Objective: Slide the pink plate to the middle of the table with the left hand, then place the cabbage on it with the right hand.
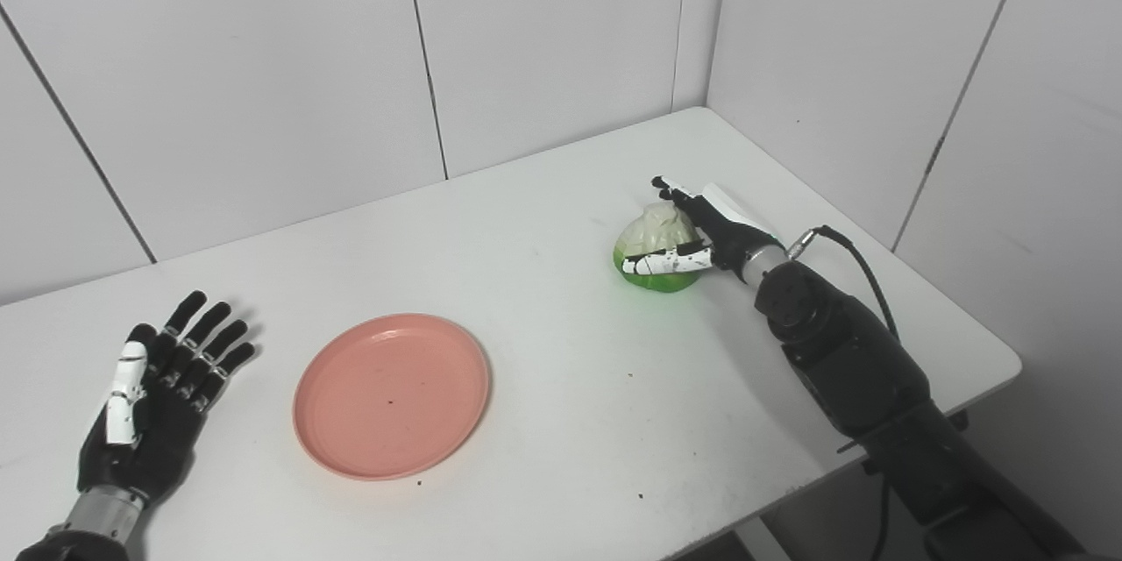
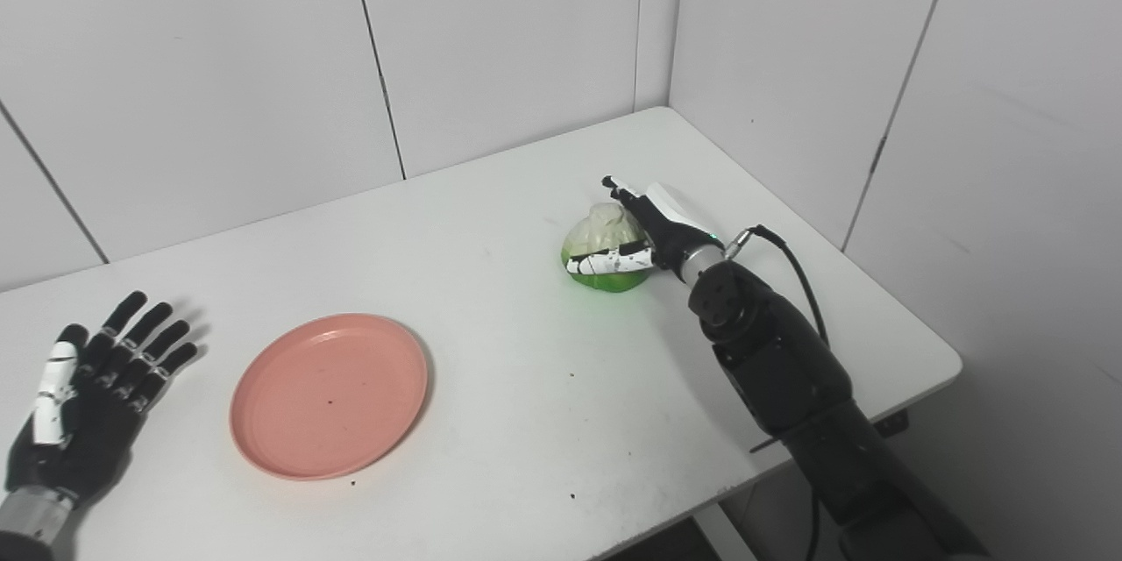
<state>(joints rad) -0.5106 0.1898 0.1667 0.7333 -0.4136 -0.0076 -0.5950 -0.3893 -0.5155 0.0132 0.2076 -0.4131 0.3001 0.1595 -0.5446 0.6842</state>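
Round, smooth pink plate (image 1: 391,395), near front edge; glossy cabbage (image 1: 653,247), right side, right hand (image 1: 701,232) closing around it; left hand (image 1: 158,394) flat, fingers spread.

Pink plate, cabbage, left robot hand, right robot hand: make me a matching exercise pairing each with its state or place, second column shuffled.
1. pink plate
2. cabbage
3. left robot hand
4. right robot hand

a. closing around a vegetable
b. palm up, fingers spread, holding nothing
c. nothing on it but specks
d. pale top, green base

Pairs: 1-c, 2-d, 3-b, 4-a
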